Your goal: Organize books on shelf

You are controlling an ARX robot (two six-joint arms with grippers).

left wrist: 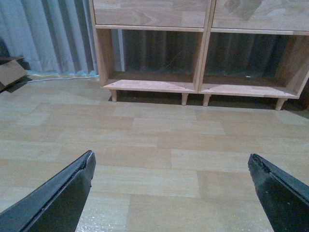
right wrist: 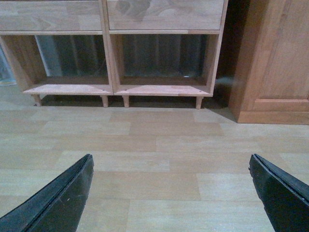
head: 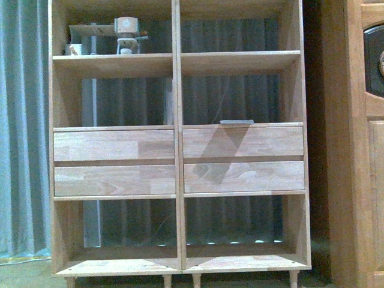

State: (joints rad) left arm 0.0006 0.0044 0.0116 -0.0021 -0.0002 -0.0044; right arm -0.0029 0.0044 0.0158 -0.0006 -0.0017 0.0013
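shelf (head: 240, 63) centre frame | drawers (head: 114, 146) mid-shelf | small objects (head: 127, 33) in upper-left compartment | cabinet (head: 360, 210) right edge | curtain (head: 24, 132) left, behind

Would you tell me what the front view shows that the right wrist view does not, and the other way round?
Only the front view: the shelf's upper compartments, a wooden object in the top left one, and a thin grey item lying flat above the right drawers. Only the right wrist view: the open right gripper and the plank floor before the shelf. Both: the shelf's bottom compartments, lower drawers, peg legs and the darker cabinet beside it.
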